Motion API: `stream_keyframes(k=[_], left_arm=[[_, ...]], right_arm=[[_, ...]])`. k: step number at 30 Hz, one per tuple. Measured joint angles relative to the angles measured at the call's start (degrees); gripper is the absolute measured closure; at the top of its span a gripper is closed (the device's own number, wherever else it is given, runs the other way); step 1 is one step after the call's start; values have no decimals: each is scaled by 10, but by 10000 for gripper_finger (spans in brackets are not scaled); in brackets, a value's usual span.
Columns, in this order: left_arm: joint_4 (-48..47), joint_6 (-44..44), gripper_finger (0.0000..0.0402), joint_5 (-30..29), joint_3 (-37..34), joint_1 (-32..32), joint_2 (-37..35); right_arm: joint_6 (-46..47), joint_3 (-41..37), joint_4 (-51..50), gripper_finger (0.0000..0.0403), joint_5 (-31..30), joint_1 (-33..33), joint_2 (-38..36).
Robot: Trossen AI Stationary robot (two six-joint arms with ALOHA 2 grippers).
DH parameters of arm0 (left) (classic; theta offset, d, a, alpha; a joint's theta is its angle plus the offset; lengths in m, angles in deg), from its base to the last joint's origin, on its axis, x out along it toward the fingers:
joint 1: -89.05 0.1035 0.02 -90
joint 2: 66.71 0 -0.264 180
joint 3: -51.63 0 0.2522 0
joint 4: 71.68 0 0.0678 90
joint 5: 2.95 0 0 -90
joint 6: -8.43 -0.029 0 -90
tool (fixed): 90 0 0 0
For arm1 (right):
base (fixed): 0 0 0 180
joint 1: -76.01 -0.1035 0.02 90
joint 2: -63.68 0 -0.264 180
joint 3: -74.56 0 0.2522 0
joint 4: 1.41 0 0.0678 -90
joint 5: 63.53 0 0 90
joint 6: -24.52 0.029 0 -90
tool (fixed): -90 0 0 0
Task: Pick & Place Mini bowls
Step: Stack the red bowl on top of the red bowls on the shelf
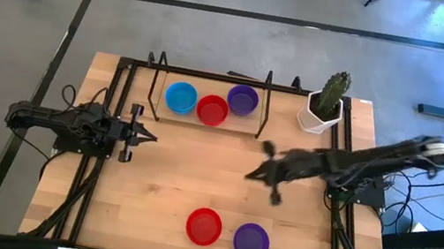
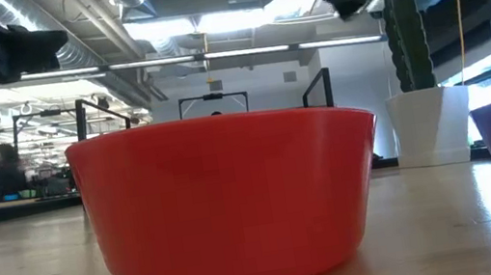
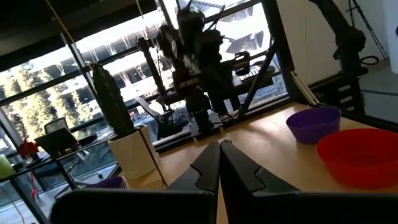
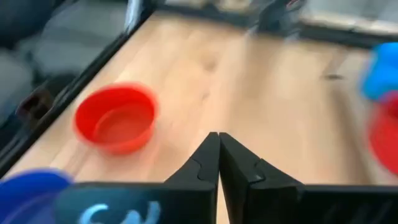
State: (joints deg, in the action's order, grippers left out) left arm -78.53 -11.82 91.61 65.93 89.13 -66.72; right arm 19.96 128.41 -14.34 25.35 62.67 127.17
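Across the tabletop [image 1: 169, 179], five mini bowls in sight — nothing like the full dozen, so judged only partly done, or with the rest out of frame. Along the far edge, inside the black wire frame [image 1: 209, 96], three side by side: blue bowl [image 1: 181, 97], far red bowl [image 1: 212, 110], far purple bowl [image 1: 243, 100], the red touching or nearly touching its neighbours. Near the front edge, just right of centre, two more close together but apart: near red bowl [image 1: 204, 226] and near purple bowl [image 1: 251, 242]. At the far right corner, white pot with cactus [image 1: 325, 105] — no part of the job.

Which group counts as picked-from and which as placed cannot be told; taken as a guess, the framed row is the goal and the front pair is what remains.

Over the middle of the tabletop, right of centre, right gripper [image 1: 261, 174] blurred in the overhead view, in the air, between the two groups and well apart from both; in its wrist view, fingers pressed together with nothing between them. Beside the left edge, left gripper [image 1: 147, 136] parked, tips likewise closed and empty, pointing across the tabletop.

No bowl held by either claw — next pick not yet begun.
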Motion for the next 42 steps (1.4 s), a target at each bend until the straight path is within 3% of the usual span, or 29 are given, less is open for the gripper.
stream_keyframes(k=[9, 13, 18, 22, 27, 42], left_arm=[[-7, 2, 397, 0, 0, 0, 1], [-7, 9, 397, 0, 0, 0, 1], [-7, 12, 394, 0, 0, 0, 1], [-7, 21, 397, 0, 0, 0, 1], [-7, 21, 396, 0, 0, 0, 1], [-8, 21, 399, 0, 0, 0, 1]], right_arm=[[-26, 325, -198, 366, 27, -78, 279], [-41, 430, -268, 317, 31, -101, 374], [-44, 507, -324, 235, 33, -112, 470], [-14, 531, -330, 176, -3, -111, 515], [6, 535, -330, 137, -56, -100, 525], [45, 476, -286, 128, -17, -80, 524]])
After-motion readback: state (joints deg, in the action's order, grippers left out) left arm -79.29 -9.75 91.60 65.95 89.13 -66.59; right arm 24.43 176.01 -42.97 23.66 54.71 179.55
